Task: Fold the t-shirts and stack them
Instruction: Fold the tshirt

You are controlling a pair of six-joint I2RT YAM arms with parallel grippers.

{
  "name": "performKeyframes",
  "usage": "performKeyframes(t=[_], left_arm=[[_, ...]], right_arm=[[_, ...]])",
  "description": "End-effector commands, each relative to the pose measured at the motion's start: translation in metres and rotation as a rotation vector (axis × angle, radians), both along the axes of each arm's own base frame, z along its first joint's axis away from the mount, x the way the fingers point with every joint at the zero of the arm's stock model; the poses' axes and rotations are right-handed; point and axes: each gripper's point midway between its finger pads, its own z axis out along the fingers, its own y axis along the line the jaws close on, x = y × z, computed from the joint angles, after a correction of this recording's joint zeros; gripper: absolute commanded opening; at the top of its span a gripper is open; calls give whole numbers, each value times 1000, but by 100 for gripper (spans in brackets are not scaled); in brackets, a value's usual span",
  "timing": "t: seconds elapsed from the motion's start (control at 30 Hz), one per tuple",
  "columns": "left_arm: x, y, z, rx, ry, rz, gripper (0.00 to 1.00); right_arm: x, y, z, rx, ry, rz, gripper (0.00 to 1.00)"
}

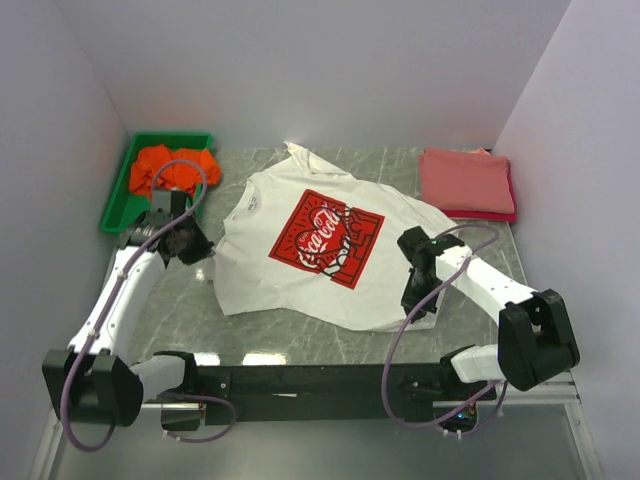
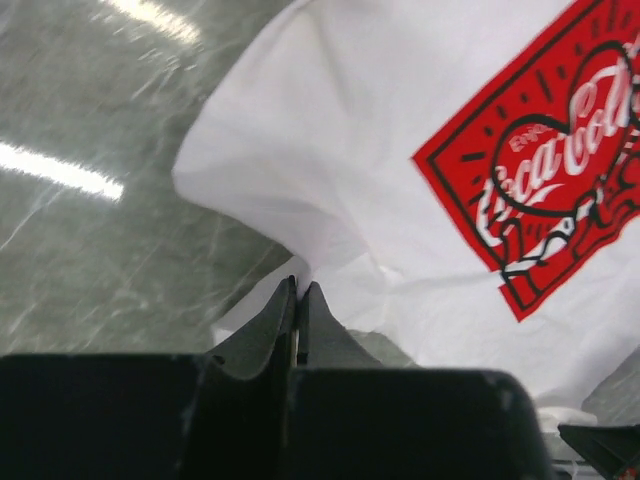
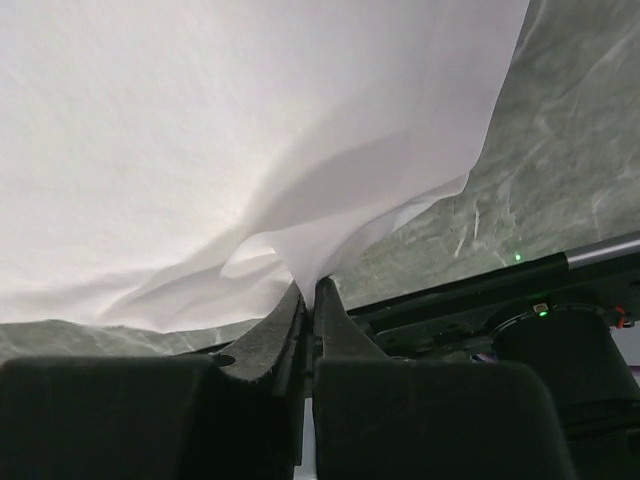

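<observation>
1. Clamping left end effector (image 2: 300, 292) and right end effector (image 3: 311, 290) on one white red-printed cloth t-shirt (image 1: 262, 272), we see it spread on the desk (image 1: 200, 320).
2. One orange t-shirt (image 1: 172, 168) lies in one green plastic tray (image 1: 114, 207).
3. Two lie folded at the far right: salmon-pink t-shirt (image 1: 465, 180) over red t-shirt (image 1: 485, 214).

Matt cloth t-shirt (image 1: 262, 272), glossy table (image 1: 330, 345)

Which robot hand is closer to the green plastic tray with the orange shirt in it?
Left. The left gripper is right beside the green plastic tray, pinching the white cloth t-shirt. The right gripper is far across the table, clamped on that shirt's opposite edge.
</observation>
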Motion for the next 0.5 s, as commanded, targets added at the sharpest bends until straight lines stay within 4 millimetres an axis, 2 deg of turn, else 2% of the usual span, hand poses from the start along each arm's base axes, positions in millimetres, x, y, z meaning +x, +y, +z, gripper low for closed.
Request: performKeyframes(t=[0.0, 0.07, 0.1, 0.13, 0.2, 0.23, 0.3, 0.37, 0.43, 0.47], left_arm=[[48, -25, 32, -7, -134, -102, 1], [64, -31, 43, -2, -164, -116, 1], [72, -33, 37, -1, -141, -122, 1], [83, -35, 47, -3, -167, -123, 1], [96, -37, 43, 2, -152, -123, 1], [104, -39, 52, 1, -173, -122, 1], [115, -41, 51, -4, -171, -121, 1], [127, -45, 59, -18, -198, -126, 1], [135, -48, 56, -27, -192, -132, 1], [141, -49, 61, -29, -206, -131, 1]], right_arm=[[29, -1, 12, 27, -62, 13, 0], [35, -5, 15, 27, -63, -1, 0], [38, -6, 16, 27, -68, -4, 0], [39, -10, 16, 24, -62, -15, 0], [42, -13, 16, 19, -64, -26, 0], [42, -15, 17, 20, -62, -30, 0], [45, -21, 17, 16, -64, -56, 0], [48, -28, 18, 13, -68, -81, 0], [51, -33, 19, 8, -76, -95, 0], [52, -36, 18, 4, -77, -104, 0]])
